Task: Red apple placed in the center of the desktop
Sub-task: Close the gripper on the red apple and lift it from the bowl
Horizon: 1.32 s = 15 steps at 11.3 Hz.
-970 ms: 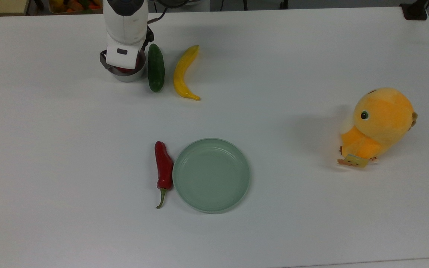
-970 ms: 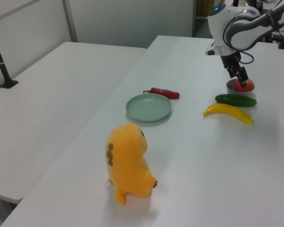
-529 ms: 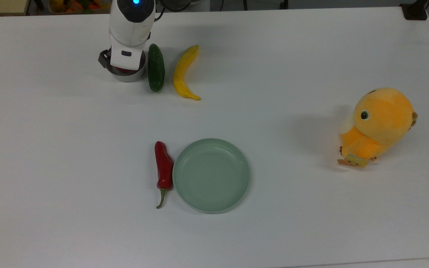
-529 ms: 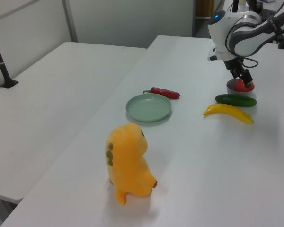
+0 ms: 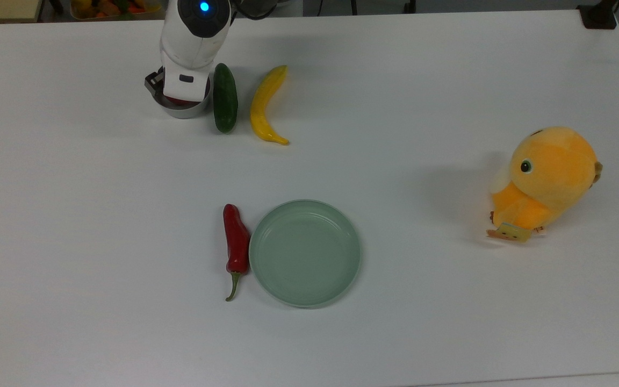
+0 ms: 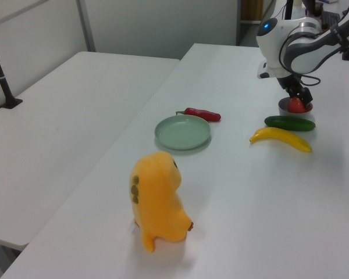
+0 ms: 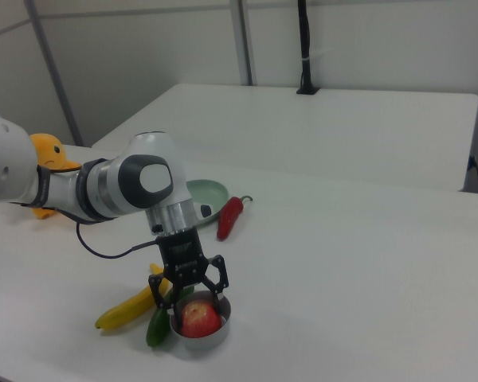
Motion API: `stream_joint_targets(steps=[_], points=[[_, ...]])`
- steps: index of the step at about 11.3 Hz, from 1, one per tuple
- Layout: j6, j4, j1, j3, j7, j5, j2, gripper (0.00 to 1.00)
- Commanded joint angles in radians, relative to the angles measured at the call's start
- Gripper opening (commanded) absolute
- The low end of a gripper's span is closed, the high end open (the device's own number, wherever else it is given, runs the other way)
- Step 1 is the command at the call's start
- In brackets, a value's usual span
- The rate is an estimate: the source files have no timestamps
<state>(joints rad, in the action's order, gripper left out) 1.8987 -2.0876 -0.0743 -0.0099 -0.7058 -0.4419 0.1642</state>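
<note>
- Claw [image 7: 193, 296] spread wide, fingers [image 7: 220, 278] straddling the apple [image 7: 197, 317] on both sides, tips down at the rim of the metal bowl [image 7: 212, 337]; contact with the fruit not clear, nothing lifted.
- Apple sitting in the bowl [image 5: 183, 110] near the far edge of the counter [image 5: 422, 80] in the top view, toward the top view's left, well apart from the middle.
- In the left view, apple [image 6: 296, 106] red under the claw [image 6: 301, 100], bowl [image 6: 286, 108] just beside the cucumber [image 6: 289, 122].
- One apple, one bowl, one cucumber [image 5: 225, 97], one banana [image 5: 266, 104], one chili [image 5: 236, 242], one green plate [image 5: 305, 252], one orange plush [image 5: 547, 183].
- Cucumber touching or nearly touching the bowl; banana just beside the cucumber on the top view's right.
- Chili lying against the plate's rim on the top view's left; plush well apart at the top view's right.
- Against a second ago: wrist housing shifted a little toward the top view's right and bottom, blue light now on top; claw tilted differently over the bowl in the left view; apple, bowl and all other things unmoved.
</note>
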Motion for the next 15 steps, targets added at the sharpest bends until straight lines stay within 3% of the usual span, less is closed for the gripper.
stream_joint_targets(steps=[1,4,5,9,15], points=[[0.010,-0.028,0.008,-0.002,-0.017,-0.017,-0.022,0.53],[0.010,-0.031,0.008,-0.002,-0.014,-0.017,-0.023,0.11],[-0.003,-0.029,0.008,-0.002,-0.011,-0.015,-0.025,0.05],[-0.105,0.027,0.008,0.004,-0.015,0.002,-0.072,0.05],[-0.276,0.309,0.013,0.042,0.000,0.211,-0.078,0.05]])
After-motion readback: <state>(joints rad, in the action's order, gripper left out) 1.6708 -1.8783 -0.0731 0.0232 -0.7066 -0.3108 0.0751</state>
